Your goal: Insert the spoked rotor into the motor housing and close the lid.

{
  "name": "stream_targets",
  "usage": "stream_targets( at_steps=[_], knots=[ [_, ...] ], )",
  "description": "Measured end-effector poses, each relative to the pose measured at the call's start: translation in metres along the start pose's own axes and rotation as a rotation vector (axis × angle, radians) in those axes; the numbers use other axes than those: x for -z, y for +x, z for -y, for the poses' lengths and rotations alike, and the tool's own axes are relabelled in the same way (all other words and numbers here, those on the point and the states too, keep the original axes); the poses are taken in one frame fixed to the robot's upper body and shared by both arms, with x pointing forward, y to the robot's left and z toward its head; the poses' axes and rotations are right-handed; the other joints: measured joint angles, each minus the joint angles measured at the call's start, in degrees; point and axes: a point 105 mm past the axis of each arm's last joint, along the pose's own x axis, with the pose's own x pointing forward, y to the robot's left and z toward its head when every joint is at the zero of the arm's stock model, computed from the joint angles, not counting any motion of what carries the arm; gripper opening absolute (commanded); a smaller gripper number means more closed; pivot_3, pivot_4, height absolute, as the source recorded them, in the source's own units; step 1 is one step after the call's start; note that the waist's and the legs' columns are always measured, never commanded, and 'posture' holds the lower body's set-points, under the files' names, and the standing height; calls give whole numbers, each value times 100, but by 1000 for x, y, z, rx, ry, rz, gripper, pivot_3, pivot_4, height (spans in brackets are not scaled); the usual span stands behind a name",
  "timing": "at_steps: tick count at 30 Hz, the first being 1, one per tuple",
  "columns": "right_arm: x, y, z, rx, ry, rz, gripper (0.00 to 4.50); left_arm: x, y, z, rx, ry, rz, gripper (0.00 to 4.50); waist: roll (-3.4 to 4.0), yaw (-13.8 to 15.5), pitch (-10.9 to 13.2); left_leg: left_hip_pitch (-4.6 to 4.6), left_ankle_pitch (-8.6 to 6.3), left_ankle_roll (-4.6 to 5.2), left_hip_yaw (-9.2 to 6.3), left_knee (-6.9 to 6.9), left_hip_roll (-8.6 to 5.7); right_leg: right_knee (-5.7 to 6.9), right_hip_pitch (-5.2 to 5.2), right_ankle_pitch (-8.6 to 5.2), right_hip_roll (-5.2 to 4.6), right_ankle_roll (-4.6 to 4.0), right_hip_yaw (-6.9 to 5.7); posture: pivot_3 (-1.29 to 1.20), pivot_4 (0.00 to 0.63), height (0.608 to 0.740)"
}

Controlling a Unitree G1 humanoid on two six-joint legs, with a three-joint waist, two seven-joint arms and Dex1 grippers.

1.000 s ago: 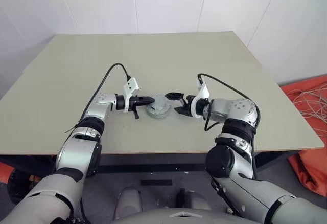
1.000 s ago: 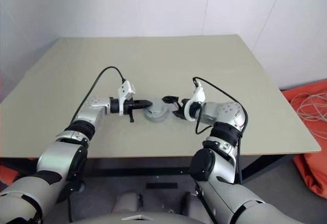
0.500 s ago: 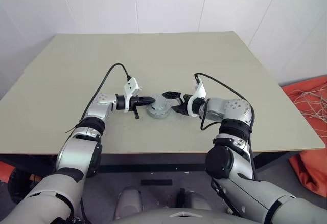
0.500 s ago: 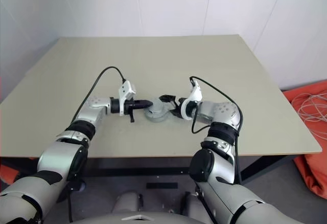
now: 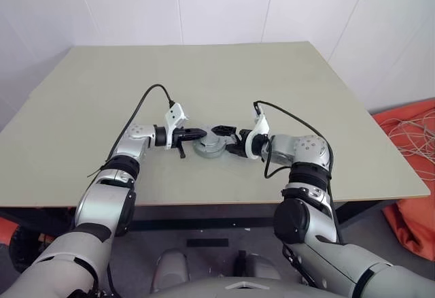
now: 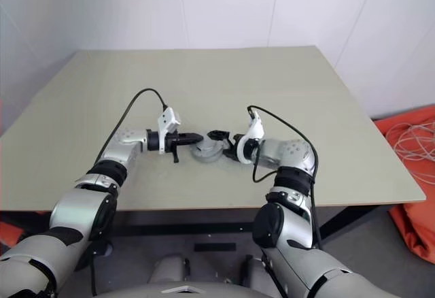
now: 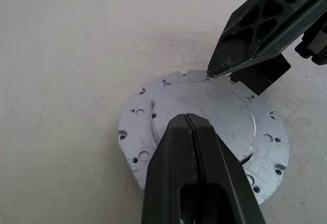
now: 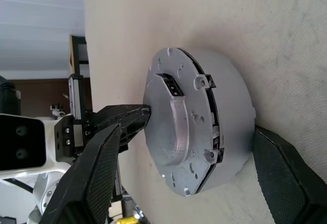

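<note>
The motor housing (image 5: 209,145) sits near the middle of the tabletop (image 5: 204,80), a little toward the near edge, with the lid (image 7: 204,132) already on top — a silver-grey plate with small holes around its rim. The left gripper (image 5: 201,133) reaches in from the left, its fingers pressed together with nothing between them, tips resting over the lid's left part. The right gripper (image 5: 226,141) comes from the right with its fingers spread wide (one above the lid's right edge, one lower, beside the housing's right side) — straddling that edge, though contact cannot be told.
</note>
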Motion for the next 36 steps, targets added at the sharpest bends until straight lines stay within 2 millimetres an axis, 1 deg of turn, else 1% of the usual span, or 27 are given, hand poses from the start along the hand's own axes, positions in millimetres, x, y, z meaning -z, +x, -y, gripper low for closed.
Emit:
stream_targets(
  at_steps=[3,6,10,15,18,20,24,25,36],
  knots=[
    [9,2,-1,-57,41,-46,4475,-1,1,0,1,2,2,0,0,-27,0,-1,0,0,0,-2,0,0,-1,-1,0,-3,-1,0,0,740],
    [13,4,-2,-89,71,-66,4475,-1,1,0,0,2,4,0,1,-26,0,-5,0,0,-1,-3,0,-1,-4,-1,0,-4,-2,0,0,740],
    [11,5,-1,-102,84,-47,4475,-1,1,0,1,2,5,0,1,-27,1,-6,0,0,-1,-3,1,-1,-5,-1,0,-4,-4,0,0,740],
    [3,5,0,-113,103,10,4475,-2,2,0,2,2,8,0,1,-27,1,-9,1,-1,0,-5,0,-4,-7,-2,0,-4,-4,0,0,740],
    [2,5,0,-110,109,19,3907,-3,2,0,2,4,9,0,1,-26,1,-11,1,-1,-1,-8,0,-5,-9,-2,0,-5,-5,0,0,740],
    [3,5,1,-102,110,15,3348,-4,1,-1,-2,9,13,0,1,-27,1,-11,1,-1,-1,-10,0,-5,-10,-3,0,-7,-6,0,0,740],
    [6,4,-1,-112,114,-7,2021,-7,-1,-3,-9,21,18,0,3,-25,2,-11,1,-1,-1,-12,0,-5,-11,-4,0,-8,-8,0,0,740],
    [7,4,-1,-114,114,-15,1915,-8,-1,-3,-9,22,19,0,3,-23,2,-12,1,-1,-1,-12,0,-5,-11,-4,0,-8,-8,0,0,740],
    [9,4,-2,-111,116,-32,1916,-8,-1,-3,-9,23,20,0,4,-23,3,-13,1,-1,-1,-14,0,-5,-11,-5,0,-8,-8,0,0,740]
  ],
)
